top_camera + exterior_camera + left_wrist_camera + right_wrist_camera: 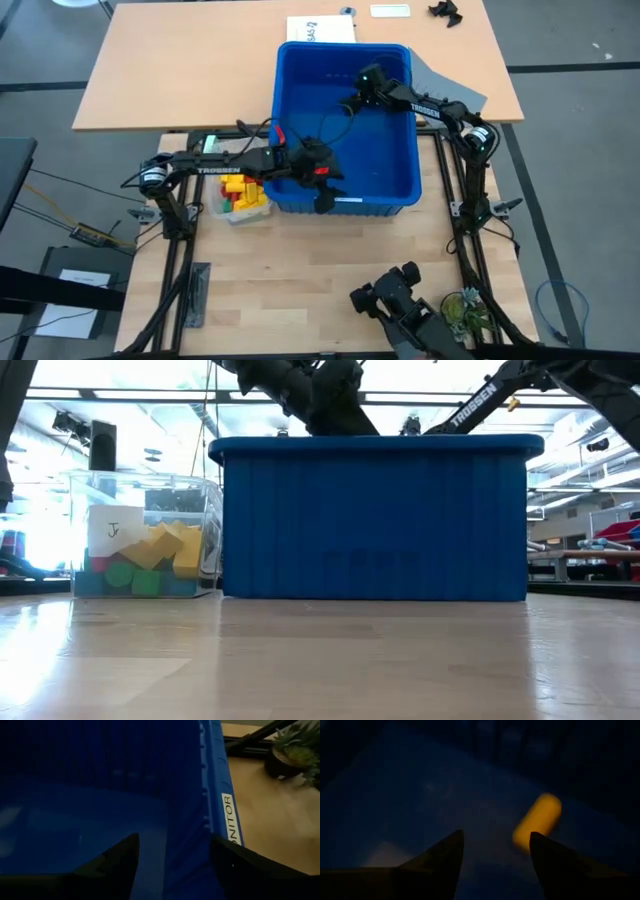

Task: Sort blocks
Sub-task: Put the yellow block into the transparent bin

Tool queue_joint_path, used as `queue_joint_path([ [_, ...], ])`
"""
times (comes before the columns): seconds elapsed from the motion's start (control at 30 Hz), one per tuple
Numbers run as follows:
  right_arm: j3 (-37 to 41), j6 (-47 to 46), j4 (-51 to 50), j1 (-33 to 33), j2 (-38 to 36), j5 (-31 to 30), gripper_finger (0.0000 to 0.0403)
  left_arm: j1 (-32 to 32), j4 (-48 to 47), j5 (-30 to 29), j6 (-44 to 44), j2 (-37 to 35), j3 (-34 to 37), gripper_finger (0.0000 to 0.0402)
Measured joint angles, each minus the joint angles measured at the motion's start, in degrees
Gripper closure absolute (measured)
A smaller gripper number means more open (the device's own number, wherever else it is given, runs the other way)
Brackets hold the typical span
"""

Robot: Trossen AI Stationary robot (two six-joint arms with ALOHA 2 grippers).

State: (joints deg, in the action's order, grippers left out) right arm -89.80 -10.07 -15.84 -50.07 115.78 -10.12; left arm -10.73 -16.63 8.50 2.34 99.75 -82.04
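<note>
Both pincers hung released inside the large blue plastic bin [400,175]: left pincer [172,865] by its near wall, right pincer [495,865] over a yellow rounded plastic block [537,820] on its floor.

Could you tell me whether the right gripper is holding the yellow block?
No, the right gripper stands open, and the yellow block lies apart on the bin floor.

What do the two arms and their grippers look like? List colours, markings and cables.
Both arms are dark, jointed links. The left arm bears white TROSSEN lettering, red parts near its wrist and a looping black cable. The right arm has like lettering and a green light. Each gripper's fingers are dark, tapering wedges.
</note>
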Motion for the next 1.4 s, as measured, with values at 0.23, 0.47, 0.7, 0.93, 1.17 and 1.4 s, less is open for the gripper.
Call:
queue_joint_path([
  [0.23, -0.1, -0.9, 1.9, -2.3, 2.5, -6.9, 0.0176, 1.3, 2.3, 0.2, -0.3, 1.6, 0.0, 0.0154],
  [0.47, 0.0, -2.1, -1.7, -4.0, 7.6, -6.7, 0.0176, 1.6, 2.3, 0.3, 0.2, 1.7, 0.2, 0.0154],
  [0.7, -0.5, -1.2, -4.2, -4.0, 11.1, -7.2, 0.0176, 1.5, 2.6, 0.0, 0.4, 1.7, 0.1, 0.0154],
  [0.93, -0.2, 5.3, -3.1, -3.6, 9.9, -4.2, 0.0270, 1.5, 3.3, -1.4, 0.4, 1.7, 0.1, 0.0154],
  [1.17, 0.4, 12.4, -4.8, -3.1, 2.3, 1.6, 0.0277, 1.5, -2.1, -8.4, 2.2, 1.0, -3.0, 0.0154],
  [1.4, 0.2, 16.0, -10.1, -0.6, -12.0, 16.7, 0.0277, 1.7, -14.3, -15.6, 6.1, -2.3, -11.3, 0.0154],
])
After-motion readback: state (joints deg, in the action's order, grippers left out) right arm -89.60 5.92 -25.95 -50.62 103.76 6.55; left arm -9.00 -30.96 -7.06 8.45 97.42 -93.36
